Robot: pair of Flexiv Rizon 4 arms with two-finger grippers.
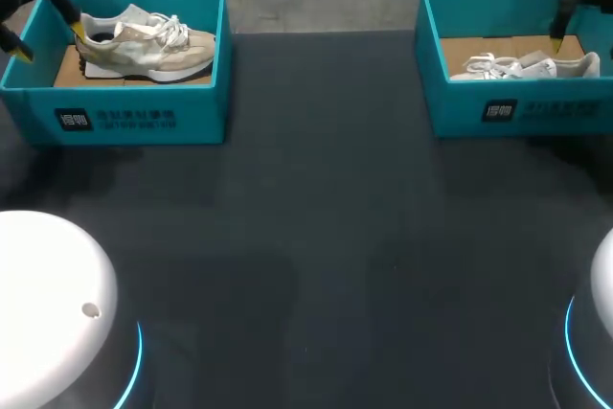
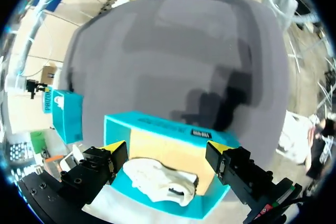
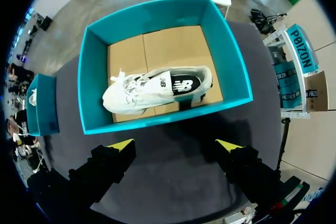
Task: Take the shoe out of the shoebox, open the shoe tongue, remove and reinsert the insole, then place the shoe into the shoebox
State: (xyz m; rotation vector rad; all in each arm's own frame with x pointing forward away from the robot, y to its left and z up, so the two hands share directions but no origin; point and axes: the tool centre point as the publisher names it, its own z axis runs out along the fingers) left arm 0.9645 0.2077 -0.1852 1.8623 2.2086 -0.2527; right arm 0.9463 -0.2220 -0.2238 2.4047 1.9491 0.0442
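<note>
**Left shoebox**: teal, open-topped, at the far left of the table.
- Contents: beige shoe, upright on its sole. Its long axis runs along the box's length, heel at the box's left end, toe toward its right end.
- The box walls close it in on every side.

**Left gripper**: above the left shoebox's left end, over the heel, fingers spread wide and holding nothing. Only its wrist view shows the shoe lying below, between the two tips.

**Right shoebox**: same kind, well apart to the right of the left shoebox.
- Contents: white shoe, upright on its sole, toe pointing back toward the left shoebox.

**Right gripper**: hangs over this box, released and empty. Only its wrist view shows the shoe's dark interior.
</note>
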